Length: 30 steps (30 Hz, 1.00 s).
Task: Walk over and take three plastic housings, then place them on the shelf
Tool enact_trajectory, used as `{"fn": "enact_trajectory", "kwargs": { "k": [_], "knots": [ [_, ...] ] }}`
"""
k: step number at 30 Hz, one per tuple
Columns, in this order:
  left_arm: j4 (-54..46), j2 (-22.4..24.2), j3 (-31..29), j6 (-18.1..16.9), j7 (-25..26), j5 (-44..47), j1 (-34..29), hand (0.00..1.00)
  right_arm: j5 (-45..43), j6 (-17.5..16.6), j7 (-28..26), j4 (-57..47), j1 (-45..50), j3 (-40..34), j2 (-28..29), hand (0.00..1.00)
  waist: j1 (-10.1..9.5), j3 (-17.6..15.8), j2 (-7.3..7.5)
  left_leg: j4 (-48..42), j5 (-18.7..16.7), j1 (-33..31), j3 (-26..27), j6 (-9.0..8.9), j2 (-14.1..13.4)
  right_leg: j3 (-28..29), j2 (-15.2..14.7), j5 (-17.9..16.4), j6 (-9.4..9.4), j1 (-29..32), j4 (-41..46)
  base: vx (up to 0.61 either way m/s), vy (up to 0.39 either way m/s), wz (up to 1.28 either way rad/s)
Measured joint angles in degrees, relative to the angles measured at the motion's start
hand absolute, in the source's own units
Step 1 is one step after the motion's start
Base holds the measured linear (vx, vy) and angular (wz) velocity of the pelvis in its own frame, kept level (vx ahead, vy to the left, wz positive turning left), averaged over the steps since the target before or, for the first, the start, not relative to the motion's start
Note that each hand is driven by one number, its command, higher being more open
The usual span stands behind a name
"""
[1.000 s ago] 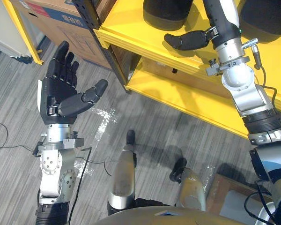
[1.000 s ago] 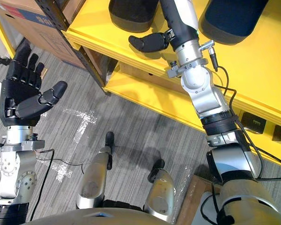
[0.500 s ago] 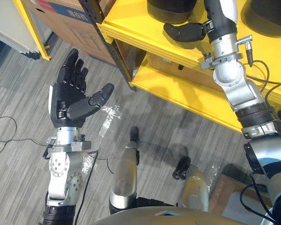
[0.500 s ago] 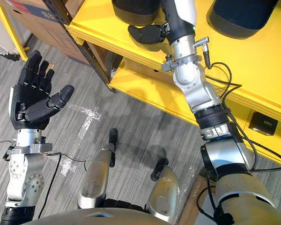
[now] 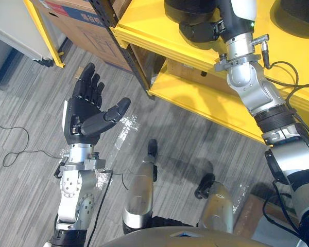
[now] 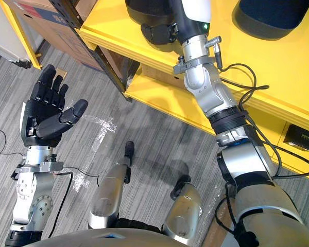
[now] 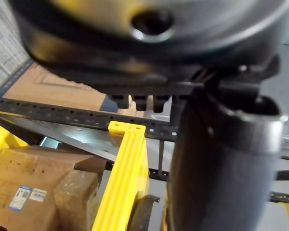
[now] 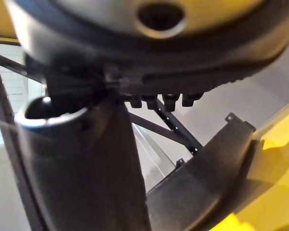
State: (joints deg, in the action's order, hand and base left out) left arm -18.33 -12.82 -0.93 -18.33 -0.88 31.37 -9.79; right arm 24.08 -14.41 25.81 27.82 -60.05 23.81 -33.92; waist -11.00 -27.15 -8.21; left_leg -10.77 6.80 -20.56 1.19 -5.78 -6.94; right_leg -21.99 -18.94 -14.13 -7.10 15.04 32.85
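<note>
Two dark plastic housings stand on the upper board of the yellow shelf (image 5: 154,33): the near housing (image 5: 185,7) just past the right hand (image 5: 198,32), touching it or very nearly so, and the far housing (image 5: 298,10) on the other side of that arm, well apart from the hand. In the right wrist view the near housing's curved wall runs close beyond the thumb (image 8: 82,163), and the fingers (image 8: 159,101) look straight rather than wrapped round anything, so the right hand reads as spread and holding nothing. The left hand (image 5: 85,116) is raised palm inward over the grey floor (image 5: 31,103), far from the shelf, fingers apart and empty. The taking step seems to be in hand, with the open right hand closing in on the near housing. The next move probably calls for bringing the right hand onto the near housing to grasp it, then fetching whatever housing the count of three lacks.
</note>
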Motion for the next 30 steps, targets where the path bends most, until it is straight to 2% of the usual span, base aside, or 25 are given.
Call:
{"fn": "enact_trajectory", "kwargs": {
  "k": [9, 12, 20, 30],
  "knots": [
    [0.00, 0.09, 0.78, 0.00, -0.10, -0.01, -0.92, 1.00, 0.39, 0.00, 0.00, 3.31, -1.80, 2.78, 0.01, 1.00, -0.19, 0.01, -0.30, 0.06, 0.01, -0.02, -0.13, 0.05, 0.38, -0.09, -0.37, -0.08, -0.13, -0.05, 0.08, 0.00, 0.000, 0.00],
    [0.01, 0.09, 1.33, 0.00, -0.10, -0.01, -1.28, 1.00, 1.60, 0.37, 1.65, 4.62, -3.07, 4.05, 0.01, 1.00, -0.27, 0.03, -0.42, 0.08, 0.02, -0.03, -0.16, 0.05, 0.38, -0.14, -0.37, -0.08, -0.13, -0.05, 0.08, 0.00, 0.000, 0.00],
    [0.14, 0.11, 4.14, 0.00, -0.56, 0.01, -0.91, 1.00, 7.76, 5.54, 6.72, 8.04, -7.54, 6.21, 0.13, 1.00, -1.41, 0.09, -1.83, 0.16, 0.41, -0.76, -0.88, 0.11, 0.49, -0.98, -0.40, -0.09, -0.12, 0.09, 0.07, 0.00, -0.008, 0.04],
    [0.50, 0.10, 5.68, -0.01, -0.66, 1.91, -0.83, 1.00, 8.93, 8.65, 9.76, 10.96, -10.84, 9.52, 0.42, 1.00, -1.76, 0.05, -1.97, 1.23, 1.24, -0.85, -1.59, 0.07, 0.62, -1.79, -0.49, -0.34, 0.09, 0.19, 0.41, 0.00, -0.010, 0.03]
  ]
}}
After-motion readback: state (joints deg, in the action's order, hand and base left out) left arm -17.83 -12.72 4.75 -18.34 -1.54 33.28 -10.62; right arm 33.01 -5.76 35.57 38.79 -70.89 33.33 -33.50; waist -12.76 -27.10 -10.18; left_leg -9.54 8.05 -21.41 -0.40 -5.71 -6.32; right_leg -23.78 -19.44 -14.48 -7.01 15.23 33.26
